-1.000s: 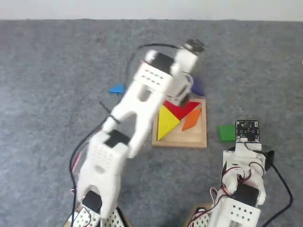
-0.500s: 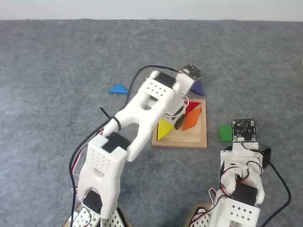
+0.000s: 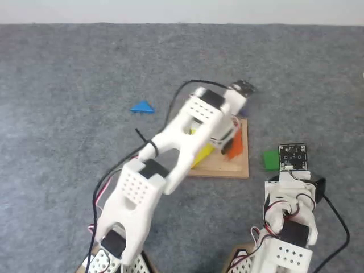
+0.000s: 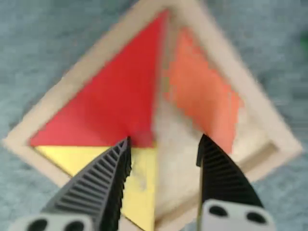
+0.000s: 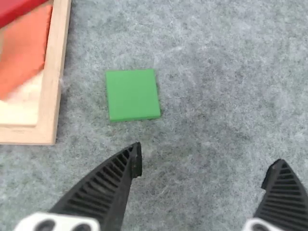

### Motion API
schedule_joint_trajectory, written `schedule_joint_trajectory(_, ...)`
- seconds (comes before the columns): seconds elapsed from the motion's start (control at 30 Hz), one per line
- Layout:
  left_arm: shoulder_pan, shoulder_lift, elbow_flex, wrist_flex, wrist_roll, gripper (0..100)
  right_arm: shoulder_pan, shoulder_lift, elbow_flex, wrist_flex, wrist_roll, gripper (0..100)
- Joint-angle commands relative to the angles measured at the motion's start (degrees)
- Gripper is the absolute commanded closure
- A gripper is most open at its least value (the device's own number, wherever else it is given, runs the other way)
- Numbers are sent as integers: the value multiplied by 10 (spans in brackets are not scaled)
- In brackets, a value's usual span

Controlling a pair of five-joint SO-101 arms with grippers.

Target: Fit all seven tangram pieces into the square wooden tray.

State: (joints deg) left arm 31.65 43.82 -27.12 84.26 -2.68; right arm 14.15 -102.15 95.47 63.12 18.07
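Note:
The square wooden tray [image 4: 231, 48] holds a red triangle [image 4: 110, 106], an orange piece [image 4: 202, 96] and a yellow triangle [image 4: 139, 192]. My left gripper [image 4: 163, 154] hangs open and empty just above the tray's bare wood, near where red and yellow meet. In the high view the left arm [image 3: 199, 122] covers much of the tray [image 3: 227, 168]; the orange piece [image 3: 234, 147] and yellow triangle [image 3: 203, 155] peek out. A green square [image 5: 132, 94] lies on the carpet beside the tray's wooden rim [image 5: 53, 96]. My right gripper [image 5: 204, 168] is open a little short of it.
A blue triangle [image 3: 142, 107] lies on the grey carpet to the left of the tray. The green square [image 3: 271, 160] sits between the tray and the right arm [image 3: 293, 193]. Open carpet spreads at the far left and back.
The left arm has swung right and lowered over the tray, now hiding the red triangle and the purple piece in the high view. The right arm has barely shifted.

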Motion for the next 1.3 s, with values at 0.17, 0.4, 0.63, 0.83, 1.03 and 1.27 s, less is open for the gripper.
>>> schedule_joint_trajectory(0.17,13,1,-61,29,18,782,-5,0,10,1,6,608)
schedule_joint_trajectory(0.4,-16,2,-59,47,6,782,-5,0,10,1,6,608)
schedule_joint_trajectory(0.63,-15,2,-58,4,4,782,-5,1,10,1,6,608)
schedule_joint_trajectory(0.83,-23,3,-58,-37,-11,782,-5,1,10,1,6,608)
schedule_joint_trajectory(1.03,-38,3,-58,-63,-15,782,-5,1,11,1,6,608)
schedule_joint_trajectory(1.27,-36,19,-65,-18,-23,783,-5,1,11,1,7,608)
